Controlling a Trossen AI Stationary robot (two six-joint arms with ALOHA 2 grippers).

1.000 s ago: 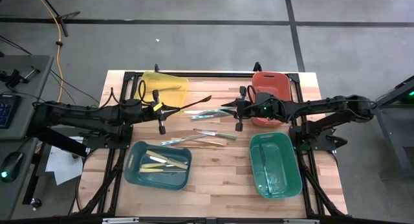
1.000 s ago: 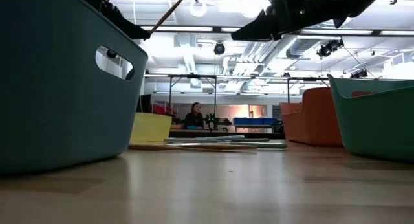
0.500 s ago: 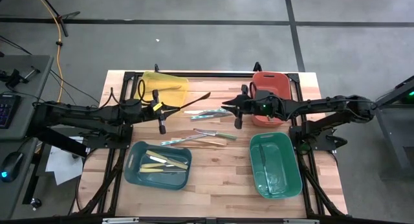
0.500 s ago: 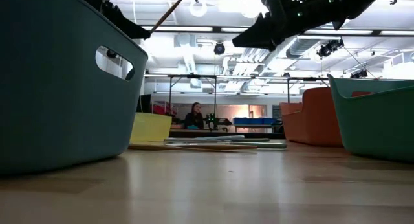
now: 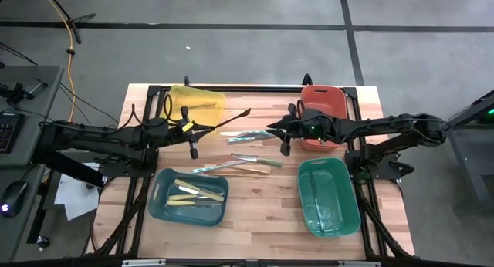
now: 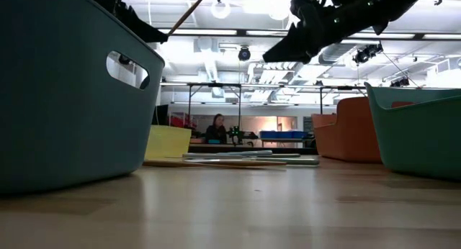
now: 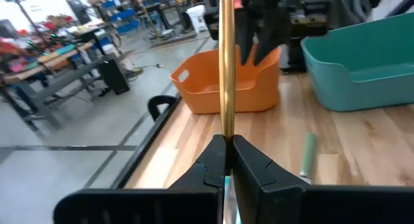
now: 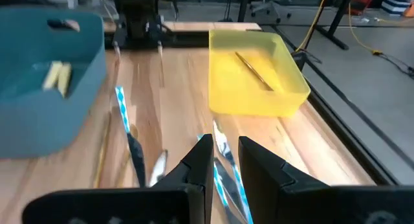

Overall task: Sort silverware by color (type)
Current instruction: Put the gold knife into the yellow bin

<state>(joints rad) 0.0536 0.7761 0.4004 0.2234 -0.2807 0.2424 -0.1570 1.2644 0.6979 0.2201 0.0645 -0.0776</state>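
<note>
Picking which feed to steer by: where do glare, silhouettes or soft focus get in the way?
Low view: ceiling lights backlight the arms into silhouettes; the near blue bin looms large. Left wrist view: the gold utensil in the left claw is crisp, the room behind soft. Right wrist view: the teal-tinted utensils near the right claw look smeared. High view: evenly lit.

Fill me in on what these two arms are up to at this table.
Silverware sorting is under way. The left gripper is shut on a gold-tan utensil held above the table beside the yellow bin. The right gripper, holding nothing, hovers over the loose utensils mid-table. Cream-yellow pieces already lie in the dark teal bin.
</note>
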